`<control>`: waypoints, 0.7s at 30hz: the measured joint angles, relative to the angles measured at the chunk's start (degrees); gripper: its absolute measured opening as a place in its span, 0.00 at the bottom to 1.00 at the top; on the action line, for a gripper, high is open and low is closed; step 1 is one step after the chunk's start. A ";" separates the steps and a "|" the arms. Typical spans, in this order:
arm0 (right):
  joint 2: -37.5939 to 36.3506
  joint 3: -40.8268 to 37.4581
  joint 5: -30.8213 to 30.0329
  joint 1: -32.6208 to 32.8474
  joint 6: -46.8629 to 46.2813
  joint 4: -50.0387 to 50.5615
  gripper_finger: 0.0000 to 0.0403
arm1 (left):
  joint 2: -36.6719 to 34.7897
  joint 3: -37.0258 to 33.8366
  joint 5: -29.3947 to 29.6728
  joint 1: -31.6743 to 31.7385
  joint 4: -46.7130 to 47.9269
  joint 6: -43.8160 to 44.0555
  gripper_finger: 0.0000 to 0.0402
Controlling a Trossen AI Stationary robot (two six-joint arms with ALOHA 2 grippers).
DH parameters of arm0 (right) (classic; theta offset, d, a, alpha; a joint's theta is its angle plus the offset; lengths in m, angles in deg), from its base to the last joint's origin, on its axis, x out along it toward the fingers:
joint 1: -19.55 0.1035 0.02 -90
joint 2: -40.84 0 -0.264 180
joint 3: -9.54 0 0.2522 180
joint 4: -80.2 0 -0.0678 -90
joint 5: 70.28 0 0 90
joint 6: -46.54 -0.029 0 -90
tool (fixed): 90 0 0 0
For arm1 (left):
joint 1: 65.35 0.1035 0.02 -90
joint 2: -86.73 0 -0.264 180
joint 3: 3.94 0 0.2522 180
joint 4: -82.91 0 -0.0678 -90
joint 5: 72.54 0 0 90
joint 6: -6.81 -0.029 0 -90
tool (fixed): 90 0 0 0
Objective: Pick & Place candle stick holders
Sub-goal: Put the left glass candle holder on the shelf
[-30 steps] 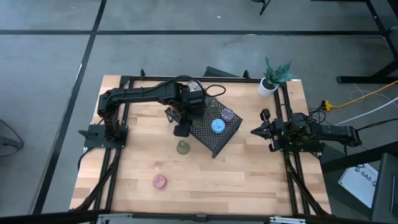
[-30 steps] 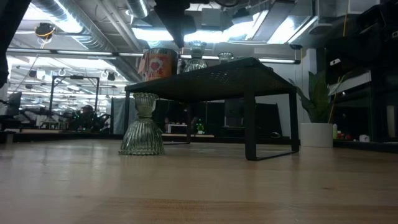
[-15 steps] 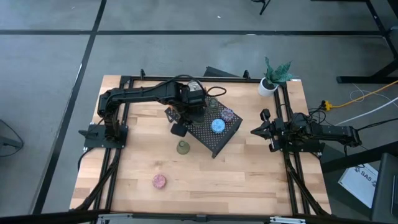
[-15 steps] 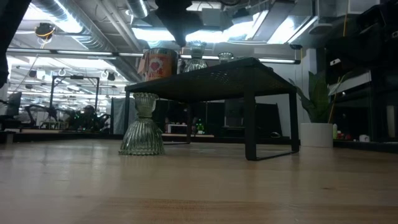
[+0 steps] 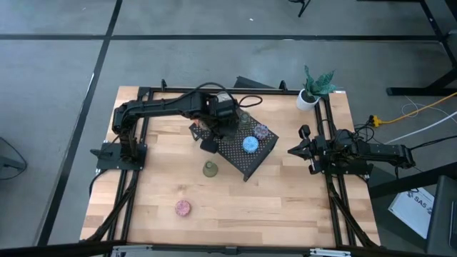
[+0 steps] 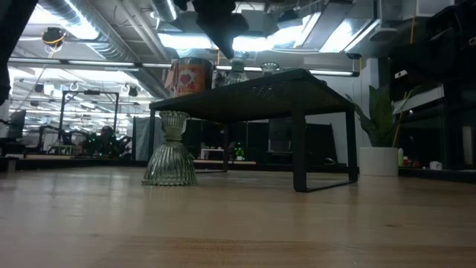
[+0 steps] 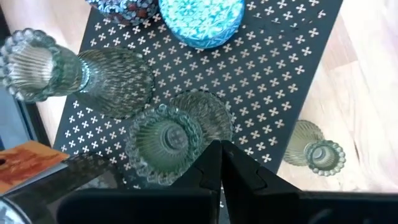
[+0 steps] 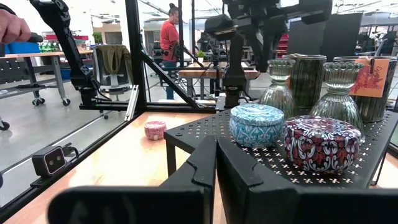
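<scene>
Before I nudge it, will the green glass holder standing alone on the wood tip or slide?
The green glass holder flares to a wide ribbed base, so it probably slides first. Its narrow waist suggests a high push could tip it. It looks like glass: likely fragile and slick.

The table [image 5: 285, 193] is pale, matt wood; the black rack [image 7: 292, 68] is perforated metal; the green holders [image 7: 165, 140] are ribbed, glossy glass.
</scene>
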 joint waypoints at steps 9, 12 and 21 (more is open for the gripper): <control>0.00 -0.01 -0.01 0.01 0.01 0.00 0.04 | 0.00 0.00 0.38 0.35 -1.76 -0.05 0.00; 0.00 -0.01 0.00 0.02 0.01 -0.01 0.04 | 0.00 0.00 0.39 0.35 -2.73 -0.63 0.00; 0.00 0.00 -0.01 0.00 0.00 -0.01 0.04 | 0.00 0.00 0.35 1.09 -4.72 -1.88 0.00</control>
